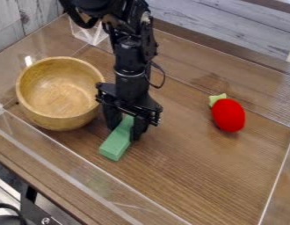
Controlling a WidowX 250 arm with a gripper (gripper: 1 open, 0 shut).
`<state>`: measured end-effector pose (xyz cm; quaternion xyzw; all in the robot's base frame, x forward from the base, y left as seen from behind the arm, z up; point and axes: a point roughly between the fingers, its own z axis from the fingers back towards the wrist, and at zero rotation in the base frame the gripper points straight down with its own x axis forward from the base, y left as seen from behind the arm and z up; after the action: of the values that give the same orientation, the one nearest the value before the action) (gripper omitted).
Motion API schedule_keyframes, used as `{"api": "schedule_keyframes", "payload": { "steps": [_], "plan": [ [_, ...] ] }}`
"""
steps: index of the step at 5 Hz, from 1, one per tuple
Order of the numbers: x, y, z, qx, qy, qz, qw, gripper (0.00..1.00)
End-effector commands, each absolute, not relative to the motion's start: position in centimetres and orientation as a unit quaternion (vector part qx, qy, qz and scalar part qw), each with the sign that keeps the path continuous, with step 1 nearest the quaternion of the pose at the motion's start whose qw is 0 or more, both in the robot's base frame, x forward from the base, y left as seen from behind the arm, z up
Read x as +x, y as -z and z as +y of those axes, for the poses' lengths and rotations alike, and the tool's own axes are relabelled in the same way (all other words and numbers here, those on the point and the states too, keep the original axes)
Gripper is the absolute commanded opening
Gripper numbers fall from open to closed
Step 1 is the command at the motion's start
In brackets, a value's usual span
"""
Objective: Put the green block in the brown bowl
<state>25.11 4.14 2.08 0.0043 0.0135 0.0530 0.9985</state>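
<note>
The green block (116, 142) lies flat on the wooden table, its far end between the fingers of my gripper (126, 127). The gripper points straight down from the black arm and has its fingers shut on that far end of the block. The block still rests on the table. The brown bowl (54, 92) sits to the left of the gripper, close beside it, round, wooden and empty.
A red strawberry-like toy (228, 113) lies to the right on the table. A clear plastic wall (65, 167) runs along the front and sides of the work area. A white plank wall stands behind.
</note>
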Motion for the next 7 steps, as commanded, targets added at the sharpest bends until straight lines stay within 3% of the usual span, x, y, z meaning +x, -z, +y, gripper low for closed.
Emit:
{"api": "schedule_keyframes", "payload": {
  "steps": [1,4,7],
  "plan": [
    [25.8,-2.9,4.5,0.001,-0.054,-0.001,0.999,0.00],
    [26.0,-5.5,4.3,-0.017,-0.057,-0.005,0.998,0.00],
    [28.1,-11.1,3.7,-0.046,-0.054,-0.034,0.997,0.00]
  ]
}}
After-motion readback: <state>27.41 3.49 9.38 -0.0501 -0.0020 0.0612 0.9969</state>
